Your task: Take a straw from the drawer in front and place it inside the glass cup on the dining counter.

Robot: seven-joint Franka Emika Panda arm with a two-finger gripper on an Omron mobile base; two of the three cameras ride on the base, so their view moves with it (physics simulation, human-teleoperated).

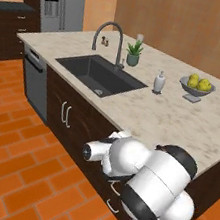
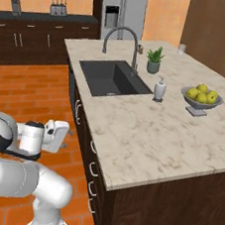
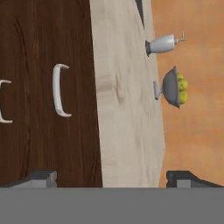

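Drawer still shut, so the step in hand, as I read it, is getting onto the handle and pulling. My gripper [image 3: 109, 179] is released, jaws spread wide with nothing between them, and from the hand view it faces the dark wood front just under the edge of the dining counter [image 1: 181, 119]. That view is rolled a quarter turn, so the drawer [image 3: 48, 109] reads sideways, and its curved silver handle [image 3: 59, 90] sits up and to the left of centre, well apart from both fingertips. A second handle [image 3: 3, 101] pokes in at the left edge; I judge that belongs to the drawer below and I should not drift toward it. The straw I cannot see; presumably it lies inside the closed drawer. The glass cup [image 2: 181, 48] stands at the far corner of the counter, beyond the potted plant [image 2: 154, 60]; it is faint in the right base view. To do this well I would first centre the handle between the jaws, then go straight in so the fingers straddle the bar, close, and pull square to the front. Risk: pinching only the end of the curved bar, which could slip.
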